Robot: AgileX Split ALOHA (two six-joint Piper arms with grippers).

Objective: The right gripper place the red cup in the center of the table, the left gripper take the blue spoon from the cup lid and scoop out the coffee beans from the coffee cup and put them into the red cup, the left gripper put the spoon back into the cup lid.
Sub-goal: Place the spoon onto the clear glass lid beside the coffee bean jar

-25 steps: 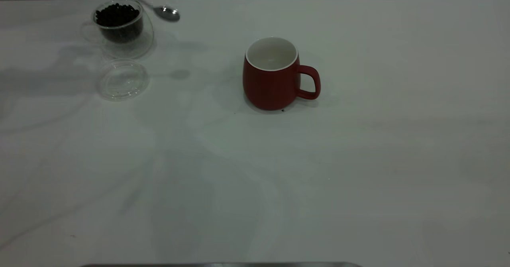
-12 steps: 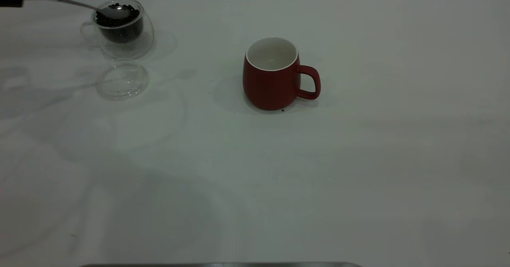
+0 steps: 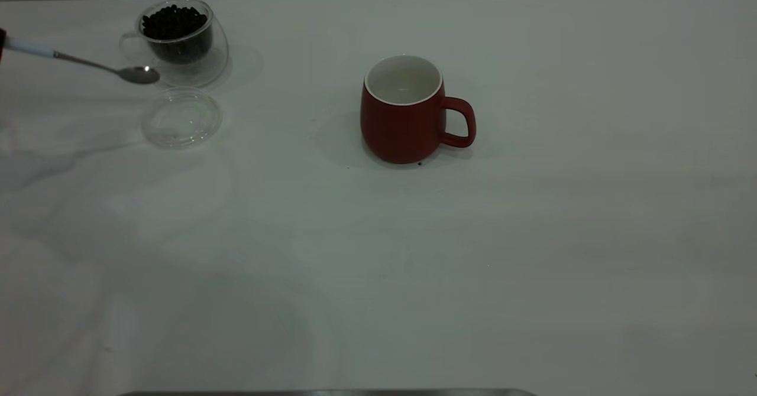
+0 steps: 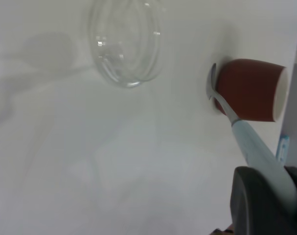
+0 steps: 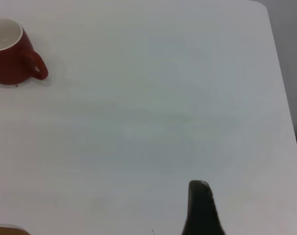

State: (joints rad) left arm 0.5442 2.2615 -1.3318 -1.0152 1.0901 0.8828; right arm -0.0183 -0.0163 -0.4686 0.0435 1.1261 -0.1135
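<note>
The red cup (image 3: 402, 115) stands upright near the middle of the table (image 3: 378, 254), handle to the right, its inside white and empty. The coffee cup (image 3: 180, 41) holds coffee beans (image 3: 173, 22) at the back left. The clear cup lid (image 3: 181, 118) lies just in front of it. My left gripper (image 4: 268, 188), at the exterior view's left edge, is shut on the pale handle of the blue spoon (image 3: 89, 64). The spoon's bowl hangs between coffee cup and lid, with no beans showing in it. My right gripper (image 5: 201, 205) hovers far to the right of the red cup (image 5: 9, 51).
The table's back edge runs just behind the coffee cup. A tiny dark speck (image 3: 419, 164) lies by the red cup's base. A grey strip (image 3: 325, 392) shows along the near edge. Bare white tabletop stretches to the right and front of the red cup.
The spoon's bowl swung from right of the coffee cup, across the beans, to its front left, lower and near the lid. The left gripper slid down along the left edge.
</note>
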